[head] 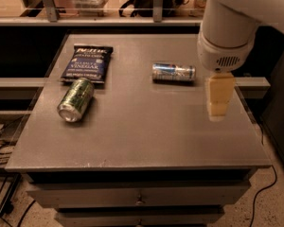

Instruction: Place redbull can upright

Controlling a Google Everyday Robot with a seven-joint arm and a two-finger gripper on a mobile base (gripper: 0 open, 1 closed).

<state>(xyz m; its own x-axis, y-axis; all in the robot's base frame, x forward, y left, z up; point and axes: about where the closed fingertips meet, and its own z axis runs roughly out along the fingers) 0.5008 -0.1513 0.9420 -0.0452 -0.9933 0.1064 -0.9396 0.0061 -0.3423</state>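
Grey tabletop (132,141) bears the redbull can (173,72) on its side, claw (218,109) hanging beside it, spread impossible to tell.

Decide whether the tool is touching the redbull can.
Apart. The camera view shows bare tabletop between the redbull can, lying sideways, and the tool to its right.

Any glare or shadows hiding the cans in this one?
Camera view: dim, warm light, no harsh glare on the table. The redbull can, lying on its side, shows highlights; the green can casts a soft shadow. The tool, right of the redbull can above the table, is brightly lit.
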